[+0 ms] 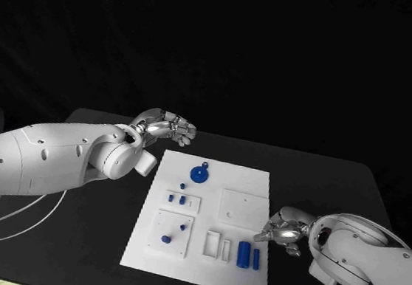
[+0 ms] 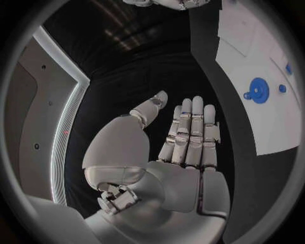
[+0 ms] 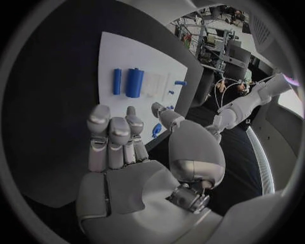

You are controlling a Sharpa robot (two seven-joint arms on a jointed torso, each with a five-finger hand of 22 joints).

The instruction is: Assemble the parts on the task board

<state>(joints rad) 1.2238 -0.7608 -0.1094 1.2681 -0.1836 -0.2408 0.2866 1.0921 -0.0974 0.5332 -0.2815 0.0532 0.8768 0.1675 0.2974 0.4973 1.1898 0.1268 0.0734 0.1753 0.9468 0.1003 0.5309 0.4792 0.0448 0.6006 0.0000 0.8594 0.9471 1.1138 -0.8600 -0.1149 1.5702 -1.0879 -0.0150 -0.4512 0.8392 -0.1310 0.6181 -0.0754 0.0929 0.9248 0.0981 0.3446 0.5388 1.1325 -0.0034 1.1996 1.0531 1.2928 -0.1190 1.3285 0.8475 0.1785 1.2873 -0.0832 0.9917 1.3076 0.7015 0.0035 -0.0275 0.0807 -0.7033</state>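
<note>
Your left hand [image 1: 166,127] hovers empty, fingers apart, at the board's [image 1: 248,177] eleven o'clock. Your right hand [image 1: 286,230], likewise spread and empty, sits at three o'clock, beside two blue cylinders [image 1: 249,255].

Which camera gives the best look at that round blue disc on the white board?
The left wrist view: the round blue disc is large and unobstructed there. The head view shows it small near the task board's far end. The right wrist view shows only a sliver past the right hand.
</note>
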